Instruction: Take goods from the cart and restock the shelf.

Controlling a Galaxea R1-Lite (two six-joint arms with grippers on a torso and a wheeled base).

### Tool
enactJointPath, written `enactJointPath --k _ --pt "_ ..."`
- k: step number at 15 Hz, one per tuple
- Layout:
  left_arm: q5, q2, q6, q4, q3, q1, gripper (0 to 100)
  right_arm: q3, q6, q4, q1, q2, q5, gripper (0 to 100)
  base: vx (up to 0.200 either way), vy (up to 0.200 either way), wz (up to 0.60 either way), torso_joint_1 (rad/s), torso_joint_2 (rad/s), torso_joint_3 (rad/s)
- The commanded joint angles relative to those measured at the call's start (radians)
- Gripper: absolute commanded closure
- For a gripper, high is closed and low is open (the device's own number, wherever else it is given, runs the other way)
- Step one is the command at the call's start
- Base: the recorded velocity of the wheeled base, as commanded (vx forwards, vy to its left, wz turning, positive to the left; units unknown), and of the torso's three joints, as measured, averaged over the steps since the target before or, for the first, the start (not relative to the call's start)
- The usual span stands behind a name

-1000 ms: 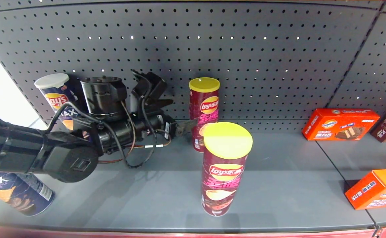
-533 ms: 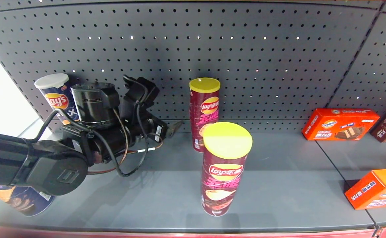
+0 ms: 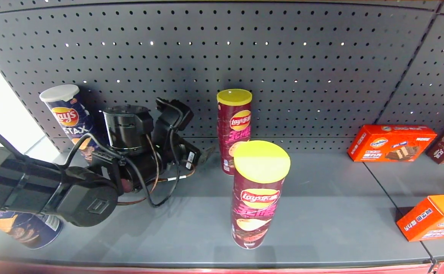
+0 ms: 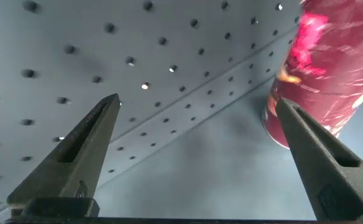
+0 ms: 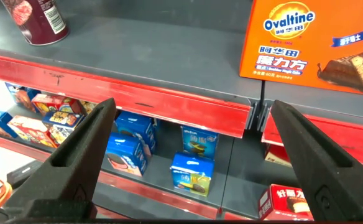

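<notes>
Your left gripper [image 4: 197, 102] has its fingers [image 4: 76, 162] spread wide and holds nothing. It sits just beside the rear red chip can [image 3: 234, 129] on the shelf [image 3: 321, 213], not touching. A second red can [image 3: 258, 194] stands in front of it. Your right gripper [image 5: 194, 104] is spread wide too, holding nothing.

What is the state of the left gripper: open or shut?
Open: the fingers of the left gripper stand wide apart, with nothing held between them.

One orange box [image 3: 391, 141] lies by the pegboard [image 3: 283, 49], a second orange box [image 3: 433, 217] farther forward.
</notes>
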Motion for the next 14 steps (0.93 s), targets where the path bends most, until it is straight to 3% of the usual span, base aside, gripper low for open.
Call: enactJointPath --k 1,14 --pt "0.0 0.026 0.0 -0.001 -0.006 -0.007 0 0.0 0.0 0.0 0.0 0.001 0.0 0 0.0 0.0 0.0 0.0 0.0 0.0" --pt "0.0 0.089 -0.003 -0.001 -0.052 -0.016 0 0.0 0.0 0.0 0.0 0.001 0.0 0 0.0 0.0 0.0 0.0 0.0 0.0"
